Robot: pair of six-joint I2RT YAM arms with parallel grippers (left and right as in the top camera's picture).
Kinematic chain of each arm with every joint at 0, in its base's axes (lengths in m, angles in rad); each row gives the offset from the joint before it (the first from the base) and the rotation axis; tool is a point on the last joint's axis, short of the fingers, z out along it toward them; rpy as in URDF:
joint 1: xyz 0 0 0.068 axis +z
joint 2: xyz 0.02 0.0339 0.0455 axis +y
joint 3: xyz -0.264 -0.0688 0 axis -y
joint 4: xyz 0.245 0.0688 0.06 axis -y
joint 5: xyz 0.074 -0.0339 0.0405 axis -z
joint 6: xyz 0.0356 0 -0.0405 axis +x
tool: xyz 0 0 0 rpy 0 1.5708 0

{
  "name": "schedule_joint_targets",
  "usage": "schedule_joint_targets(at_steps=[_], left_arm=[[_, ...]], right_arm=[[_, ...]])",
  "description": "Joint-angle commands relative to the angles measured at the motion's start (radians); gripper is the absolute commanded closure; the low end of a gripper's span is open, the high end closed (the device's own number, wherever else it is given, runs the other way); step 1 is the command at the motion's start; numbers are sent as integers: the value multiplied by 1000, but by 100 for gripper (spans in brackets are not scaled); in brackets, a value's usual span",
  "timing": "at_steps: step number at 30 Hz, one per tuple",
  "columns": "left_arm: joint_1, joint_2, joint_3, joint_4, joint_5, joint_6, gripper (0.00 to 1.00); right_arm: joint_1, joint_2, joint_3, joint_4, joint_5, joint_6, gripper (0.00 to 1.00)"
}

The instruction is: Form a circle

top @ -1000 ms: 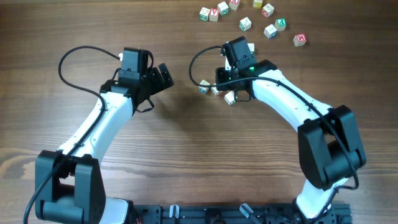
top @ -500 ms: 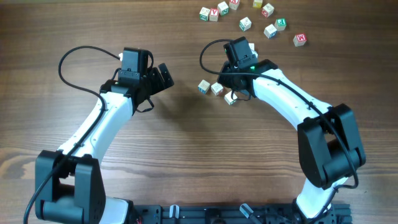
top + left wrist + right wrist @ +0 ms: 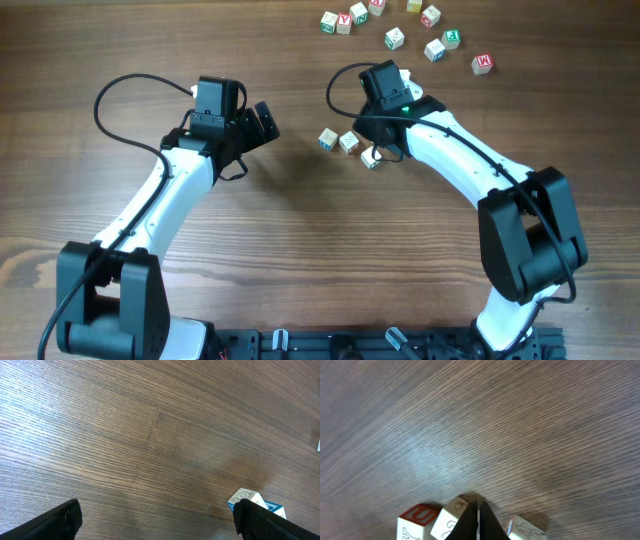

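Note:
Three small white letter cubes make up the circle (image 3: pixel 348 143), a short, curved row at mid-table. My right gripper (image 3: pixel 379 150) is shut with nothing in it, its tip down at the row's right end. In the right wrist view the closed fingertips (image 3: pixel 477 521) sit between the middle cube (image 3: pixel 449 519) and the right-hand cube (image 3: pixel 526 529), and a red-topped cube (image 3: pixel 417 521) lies to the left. My left gripper (image 3: pixel 262 122) hangs open and empty to the left of the row. In the left wrist view two blue-sided cubes lie beside the right finger of that gripper (image 3: pixel 160 521).
Several similar letter cubes lie scattered along the far edge (image 3: pixel 395 38), from a pair at the left (image 3: pixel 337 22) to a red-faced one at the right (image 3: pixel 483 64). Bare wood table (image 3: pixel 300 230) lies in front of both arms.
My right gripper has drawn back a little to the right, uncovering the three cubes. They have barely shifted. The left arm has not moved.

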Motion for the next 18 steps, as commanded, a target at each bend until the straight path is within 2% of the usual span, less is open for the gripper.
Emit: schedule_joint_targets(at_steps=[1,18], left_arm=[[0,-19,-3,2,1,15,0],[0,-19,-3,3,0,15,0]], right_arm=[[11,-1,-5,3,-18,18,95],[23,71,-7,30,-37,19,95]])
